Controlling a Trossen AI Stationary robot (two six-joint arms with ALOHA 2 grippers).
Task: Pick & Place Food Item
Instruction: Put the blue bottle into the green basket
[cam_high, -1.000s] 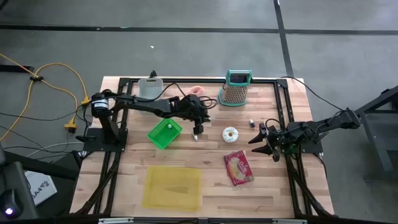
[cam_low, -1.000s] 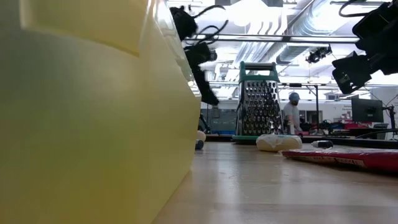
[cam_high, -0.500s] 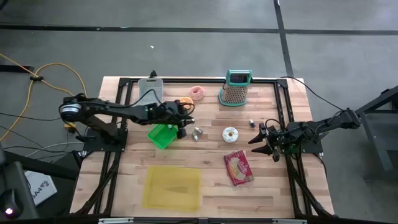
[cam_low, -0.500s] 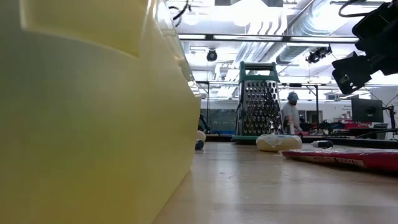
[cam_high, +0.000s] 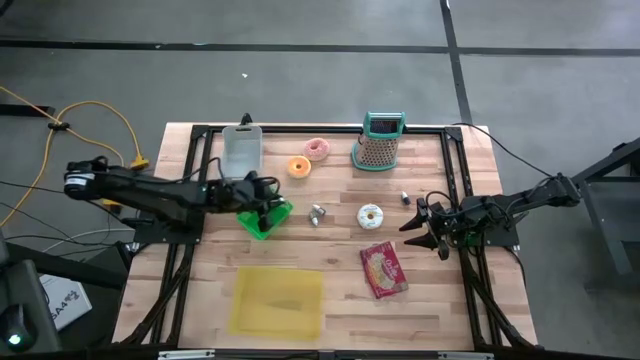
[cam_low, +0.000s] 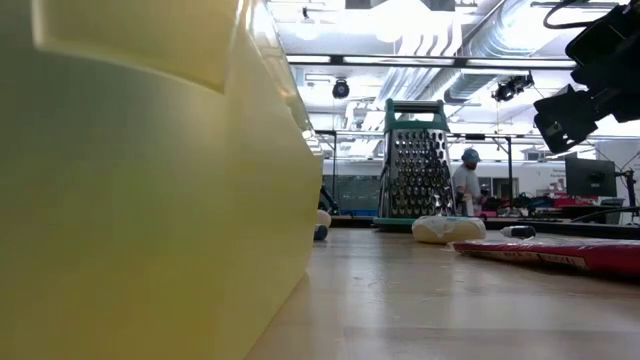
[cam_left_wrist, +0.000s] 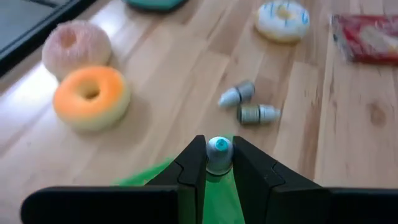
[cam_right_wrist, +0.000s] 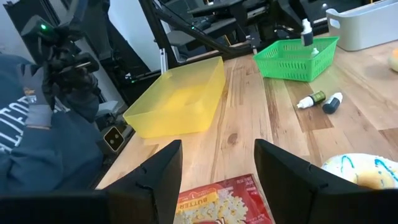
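My left gripper (cam_high: 268, 196) is over the green basket (cam_high: 264, 219) at the table's left, shut on a small white bottle (cam_left_wrist: 219, 152) with a teal-dotted end. The right wrist view shows that bottle (cam_right_wrist: 306, 32) above the basket (cam_right_wrist: 297, 59). An orange donut (cam_high: 298, 167), a pink donut (cam_high: 318, 149) and a white iced donut (cam_high: 371, 214) lie on the wood. Two small bottles (cam_high: 318, 212) lie right of the basket. My right gripper (cam_high: 428, 226) waits open at the table's right side. My left gripper pinches the small white bottle between its two fingers, one on each side of the body just below the teal-dotted end (cam_left_wrist: 219, 147). The fingers slant down, coming from the table's left. The bottle is clear of the table, over the green basket.
A yellow bin (cam_high: 278, 300) stands at the near left and a red snack packet (cam_high: 384, 268) near the right. A metal grater (cam_high: 379, 142) and a grey container (cam_high: 241, 150) stand along the far edge. Another small bottle (cam_high: 404, 197) lies near my right gripper.
My left gripper has drawn back from the table's middle toward the left edge, rolling a little, and now stands over the green basket with the small bottle still between its fingers. The orange donut has come into view from under the arm.
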